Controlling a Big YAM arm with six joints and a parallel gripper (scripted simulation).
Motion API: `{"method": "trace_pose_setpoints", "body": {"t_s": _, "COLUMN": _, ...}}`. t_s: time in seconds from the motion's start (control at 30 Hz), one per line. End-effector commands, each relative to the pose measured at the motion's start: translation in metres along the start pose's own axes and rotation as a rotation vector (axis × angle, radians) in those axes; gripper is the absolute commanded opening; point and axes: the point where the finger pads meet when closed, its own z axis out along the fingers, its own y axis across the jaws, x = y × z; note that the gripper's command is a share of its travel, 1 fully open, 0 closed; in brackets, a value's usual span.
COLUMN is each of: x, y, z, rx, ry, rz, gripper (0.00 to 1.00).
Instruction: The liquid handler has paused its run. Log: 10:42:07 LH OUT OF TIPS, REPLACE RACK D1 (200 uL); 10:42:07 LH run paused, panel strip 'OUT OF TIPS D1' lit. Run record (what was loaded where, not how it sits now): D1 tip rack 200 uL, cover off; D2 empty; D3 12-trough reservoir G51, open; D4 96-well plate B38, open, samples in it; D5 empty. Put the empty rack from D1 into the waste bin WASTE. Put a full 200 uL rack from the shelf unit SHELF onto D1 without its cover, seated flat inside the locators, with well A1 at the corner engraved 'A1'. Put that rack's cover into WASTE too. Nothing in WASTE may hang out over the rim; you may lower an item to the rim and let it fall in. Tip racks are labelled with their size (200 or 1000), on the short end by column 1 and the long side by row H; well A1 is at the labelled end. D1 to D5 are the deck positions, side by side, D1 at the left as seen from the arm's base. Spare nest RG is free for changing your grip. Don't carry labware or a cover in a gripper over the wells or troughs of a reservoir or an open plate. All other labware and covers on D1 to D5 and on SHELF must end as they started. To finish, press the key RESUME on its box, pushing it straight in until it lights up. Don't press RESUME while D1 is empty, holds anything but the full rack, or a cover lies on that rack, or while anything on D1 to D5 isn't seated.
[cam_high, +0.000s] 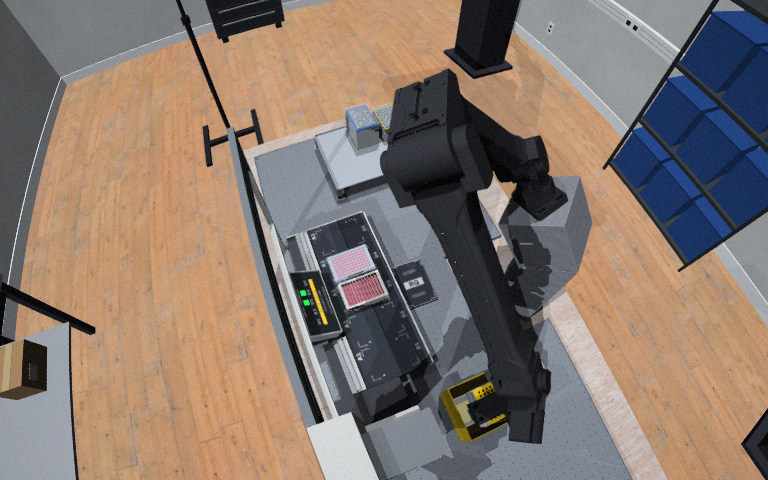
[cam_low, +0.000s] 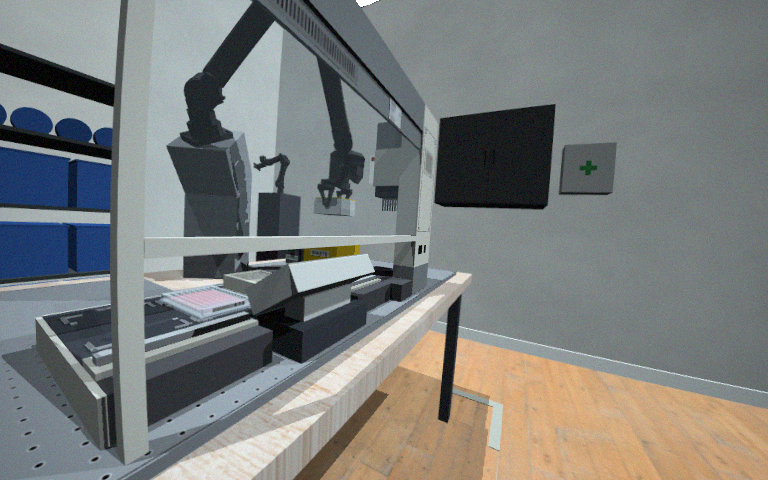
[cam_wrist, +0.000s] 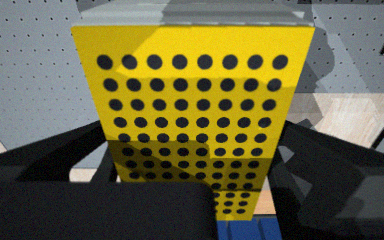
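Observation:
My gripper (cam_high: 485, 408) is shut on the empty tip rack (cam_wrist: 192, 110), which has a yellow top with rows of empty black holes and a grey body. In the wrist view the dark fingers stand on either side of it. In the exterior view the rack (cam_low: 335, 207) hangs well above the yellow waste bin (cam_low: 331, 252). From above, the rack (cam_high: 485, 390) is over the bin's yellow rim (cam_high: 459, 408). Deck position D1 (cam_high: 387, 350) is bare, with its 'A1' mark (cam_high: 359, 355) showing. Racks stand on the shelf unit (cam_high: 362, 125) at the far end.
The reservoir (cam_high: 364, 289) and the open plate (cam_high: 351, 261) sit mid-deck. Spare nest RG (cam_high: 417, 287) lies beside them. The panel with green lights (cam_high: 314, 302) is on the deck's far side. A grey box (cam_high: 404, 438) stands next to the bin. The handler's frame (cam_low: 130, 226) spans the deck.

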Motion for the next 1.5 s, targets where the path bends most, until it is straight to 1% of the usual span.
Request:
{"method": "trace_pose_setpoints", "body": {"t_s": 0.0, "x": -0.01, "y": 0.006, "z": 0.008, "rx": -0.014, "ry": -0.012, "rz": 0.007, "gripper": 0.0}}
{"method": "trace_pose_setpoints", "body": {"t_s": 0.13, "x": -0.012, "y": 0.008, "z": 0.01, "rx": -0.017, "ry": -0.014, "rz": 0.01, "gripper": 0.0}}
{"method": "trace_pose_setpoints", "body": {"t_s": 0.17, "x": -0.024, "y": 0.011, "z": 0.001, "rx": -0.038, "ry": -0.029, "rz": 0.029, "gripper": 0.0}}
{"method": "trace_pose_setpoints", "body": {"t_s": 0.23, "x": -0.016, "y": 0.012, "z": 0.014, "rx": -0.022, "ry": -0.018, "rz": 0.015, "gripper": 0.0}}
{"method": "trace_pose_setpoints", "body": {"t_s": 0.4, "x": -0.008, "y": 0.004, "z": 0.025, "rx": -0.01, "ry": -0.009, "rz": 0.004, "gripper": 0.0}}
{"method": "trace_pose_setpoints", "body": {"t_s": 0.63, "x": -0.013, "y": 0.008, "z": 0.036, "rx": -0.017, "ry": -0.015, "rz": 0.01, "gripper": 0.0}}
{"method": "trace_pose_setpoints", "body": {"t_s": 0.7, "x": -0.013, "y": 0.008, "z": 0.036, "rx": -0.017, "ry": -0.015, "rz": 0.01, "gripper": 0.0}}
{"method": "trace_pose_setpoints", "body": {"t_s": 0.73, "x": -0.026, "y": 0.012, "z": 0.026, "rx": -0.038, "ry": -0.031, "rz": 0.031, "gripper": 0.0}}
{"method": "trace_pose_setpoints", "body": {"t_s": 0.8, "x": -0.015, "y": 0.011, "z": 0.04, "rx": -0.02, "ry": -0.017, "rz": 0.013, "gripper": 0.0}}
{"method": "trace_pose_setpoints", "body": {"t_s": 0.87, "x": -0.015, "y": 0.011, "z": 0.044, "rx": -0.02, "ry": -0.017, "rz": 0.013, "gripper": 0.0}}
{"method": "trace_pose_setpoints", "body": {"t_s": 0.97, "x": -0.007, "y": 0.003, "z": 0.05, "rx": -0.008, "ry": -0.008, "rz": 0.002, "gripper": 0.0}}
{"method": "trace_pose_setpoints", "body": {"t_s": 1.2, "x": -0.014, "y": 0.009, "z": 0.061, "rx": -0.017, "ry": -0.016, "rz": 0.012, "gripper": 0.0}}
{"method": "trace_pose_setpoints", "body": {"t_s": 1.27, "x": -0.014, "y": 0.009, "z": 0.061, "rx": -0.017, "ry": -0.016, "rz": 0.012, "gripper": 0.0}}
{"method": "trace_pose_setpoints", "body": {"t_s": 1.3, "x": -0.026, "y": 0.01, "z": 0.052, "rx": -0.035, "ry": -0.031, "rz": 0.029, "gripper": 0.0}}
{"method": "trace_pose_setpoints", "body": {"t_s": 1.37, "x": -0.014, "y": 0.009, "z": 0.066, "rx": -0.017, "ry": -0.016, "rz": 0.011, "gripper": 0.0}}
{"method": "trace_pose_setpoints", "body": {"t_s": 1.47, "x": -0.012, "y": 0.008, "z": 0.071, "rx": -0.015, "ry": -0.014, "rz": 0.009, "gripper": 0.0}}
